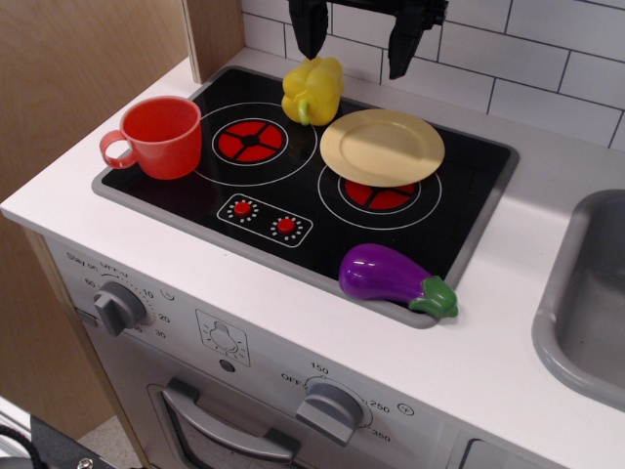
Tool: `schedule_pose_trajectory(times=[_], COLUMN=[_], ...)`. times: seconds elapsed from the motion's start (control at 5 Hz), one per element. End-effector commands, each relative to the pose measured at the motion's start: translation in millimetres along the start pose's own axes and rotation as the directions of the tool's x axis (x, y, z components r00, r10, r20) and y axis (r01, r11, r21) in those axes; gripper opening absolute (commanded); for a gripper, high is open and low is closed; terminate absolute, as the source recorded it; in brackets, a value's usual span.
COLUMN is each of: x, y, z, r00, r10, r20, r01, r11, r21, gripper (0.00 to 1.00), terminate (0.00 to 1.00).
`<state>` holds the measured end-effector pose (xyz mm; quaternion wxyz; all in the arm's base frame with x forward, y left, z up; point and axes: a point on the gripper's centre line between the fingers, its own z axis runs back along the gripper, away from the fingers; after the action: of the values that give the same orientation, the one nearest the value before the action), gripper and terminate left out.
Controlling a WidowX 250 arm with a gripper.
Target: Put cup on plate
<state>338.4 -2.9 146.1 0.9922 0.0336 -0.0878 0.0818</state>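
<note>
The red-orange cup (161, 136) stands upright at the left edge of the black toy stovetop (469, 210), its loop handle pointing left. The pale-yellow plate (382, 147) lies over the right burner. My gripper (357, 41) hangs at the top of the view, above the back of the stove between the pepper and the plate. Its two black fingers (310, 29) stand wide apart and hold nothing. It is well to the right of and behind the cup.
A yellow bell pepper (312, 89) sits at the stove's back, just left of the plate. A purple eggplant (394, 280) lies at the front right corner. A grey sink (586, 303) is on the right. A wooden panel (213, 34) rises at back left.
</note>
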Motion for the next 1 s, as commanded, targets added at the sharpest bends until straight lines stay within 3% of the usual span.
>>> schedule_pose_trajectory(times=[0.0,0.2,0.4,0.6,0.8], x=[0,-10,-19,-30,-39], y=[0,34,67,99,123], z=[0,3,5,7,-2], r00=[1.0,0.986,0.944,0.871,0.81], r10=[0.0,-0.164,-0.33,-0.491,-0.585], r20=[0.0,0.04,0.015,-0.027,-0.028], r01=[0.0,0.164,0.331,0.49,0.585], r11=[1.0,0.986,0.943,0.871,0.811], r21=[0.0,-0.01,-0.021,-0.048,-0.017], gripper=[1.0,1.0,1.0,1.0,1.0], terminate=[0.0,0.0,0.0,0.0,0.0])
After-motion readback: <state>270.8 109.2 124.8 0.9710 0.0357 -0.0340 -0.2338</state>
